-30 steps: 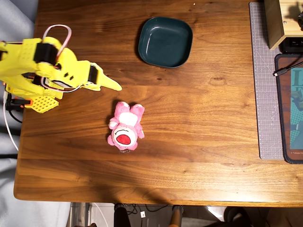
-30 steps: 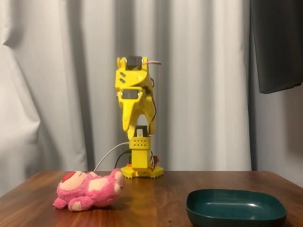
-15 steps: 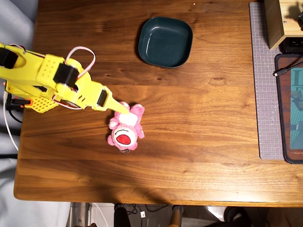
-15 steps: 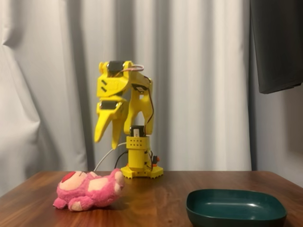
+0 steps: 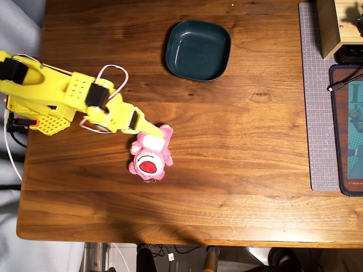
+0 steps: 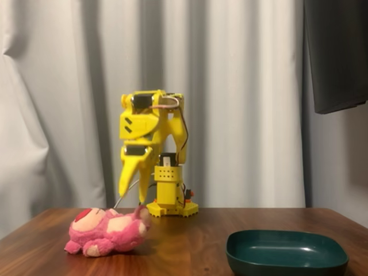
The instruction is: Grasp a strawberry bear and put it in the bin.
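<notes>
The strawberry bear [image 5: 151,156] lies on its back on the bench [image 5: 238,170], nose up, directly under the gripper [image 5: 152,136]. In the overhead view the jaws stand over the bear's upper end, at its legs or feet; whether they are spread or clenched on the plush cannot be told. The bin [image 5: 198,50] sits well apart, up and to the right.
</notes>
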Robot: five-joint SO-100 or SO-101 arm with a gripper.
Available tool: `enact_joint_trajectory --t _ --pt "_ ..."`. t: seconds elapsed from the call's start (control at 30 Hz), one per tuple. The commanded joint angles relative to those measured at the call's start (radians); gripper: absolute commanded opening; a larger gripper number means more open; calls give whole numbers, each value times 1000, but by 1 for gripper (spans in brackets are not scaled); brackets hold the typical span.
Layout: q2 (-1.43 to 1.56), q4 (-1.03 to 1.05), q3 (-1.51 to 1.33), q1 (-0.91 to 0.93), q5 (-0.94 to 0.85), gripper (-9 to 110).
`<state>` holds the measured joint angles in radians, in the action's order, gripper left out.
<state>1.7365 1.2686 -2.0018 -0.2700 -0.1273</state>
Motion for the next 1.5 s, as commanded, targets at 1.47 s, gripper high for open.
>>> enact_joint_trajectory --t 1.47 --pt "-347 -110 158 -150 2 45"
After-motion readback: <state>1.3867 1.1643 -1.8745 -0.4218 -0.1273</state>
